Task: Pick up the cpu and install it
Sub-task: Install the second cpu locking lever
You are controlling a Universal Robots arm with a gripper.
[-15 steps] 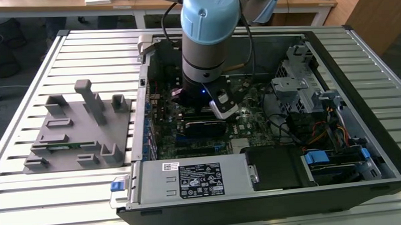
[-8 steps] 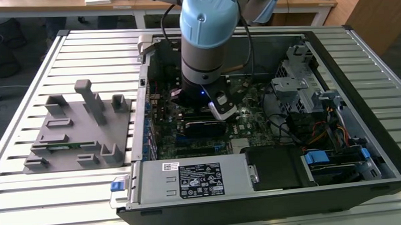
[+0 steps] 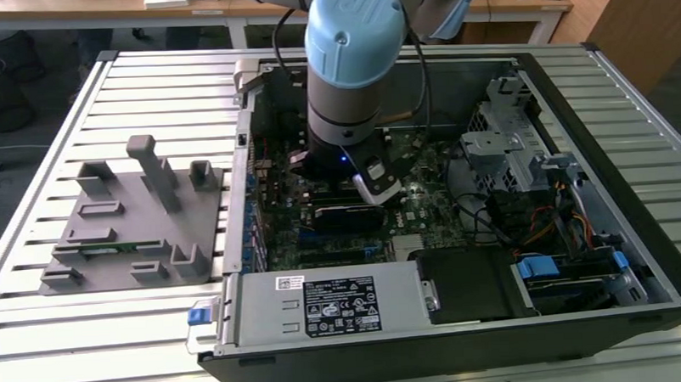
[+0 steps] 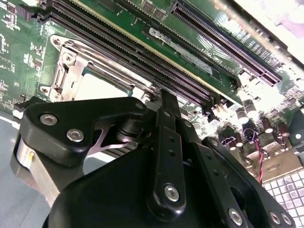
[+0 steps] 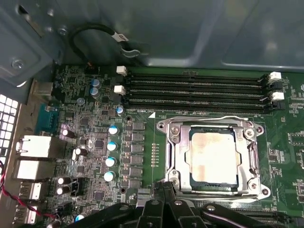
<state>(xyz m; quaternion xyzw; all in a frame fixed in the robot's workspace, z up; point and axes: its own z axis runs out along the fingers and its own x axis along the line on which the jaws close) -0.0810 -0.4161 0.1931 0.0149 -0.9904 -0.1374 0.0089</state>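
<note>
Sitting in mobo socket, cpu (image 5: pixel 213 157) just beyond claw (image 5: pixel 164 190), fingers together.

Exterior view looks down from high at the open computer case (image 3: pixel 454 195); both wrist views hover seemingly close over its motherboard (image 5: pixel 142 156)

A ribbed metal table (image 3: pixel 85 332) — pale desks (image 3: pixel 119 16) and a wooden cabinet (image 3: pixel 640 19) stand behind it.
</note>
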